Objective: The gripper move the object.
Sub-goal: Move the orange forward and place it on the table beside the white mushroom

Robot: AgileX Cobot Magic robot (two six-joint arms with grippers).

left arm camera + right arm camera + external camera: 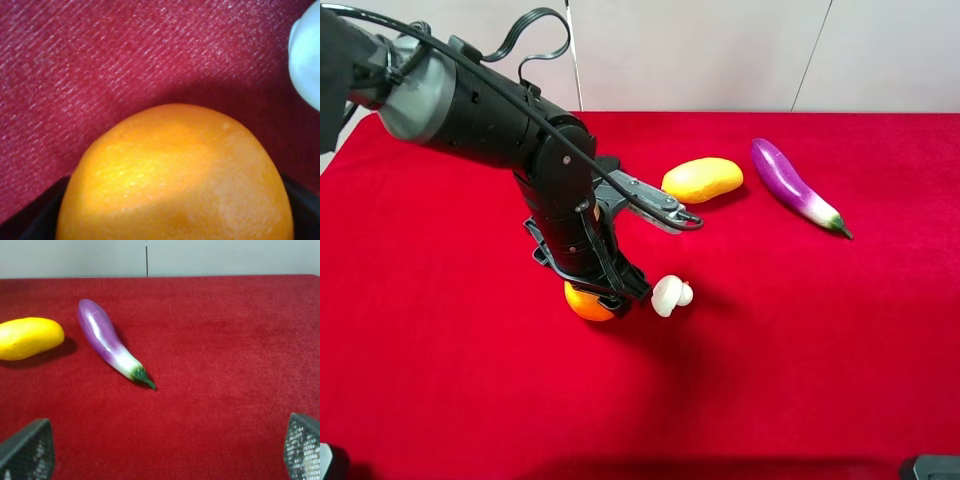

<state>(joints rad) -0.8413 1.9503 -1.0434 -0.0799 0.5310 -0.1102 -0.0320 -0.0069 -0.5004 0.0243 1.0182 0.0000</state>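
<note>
Left wrist view is filled low in the middle by the orange [175,175], with a dark finger [30,222] showing at each side of it, right against the peel. So the left gripper [605,292] is closed around the fruit, with nothing else in it. How hard it is pinching I can't tell, as the contact points sit at the very edge of that picture.

From the high camera, the orange [586,303] sits low on the red cloth [440,380], left of the middle and tucked under the claw, which comes down on it from above. It seems to rest on the cloth and not hang clear, though the arm hides most of it.

The fruit is round, so there is no long axis to line up. What matters is that it lies straight between the fingers.

A white mushroom [670,294] lies just beside it on the right, so I'd guess a lift straight up suits better than a slide that way. The mango [702,179] and the eggplant [795,185] lie well apart, further back.

The right gripper [165,449] stands wide apart and empty, nowhere near the orange.
</note>
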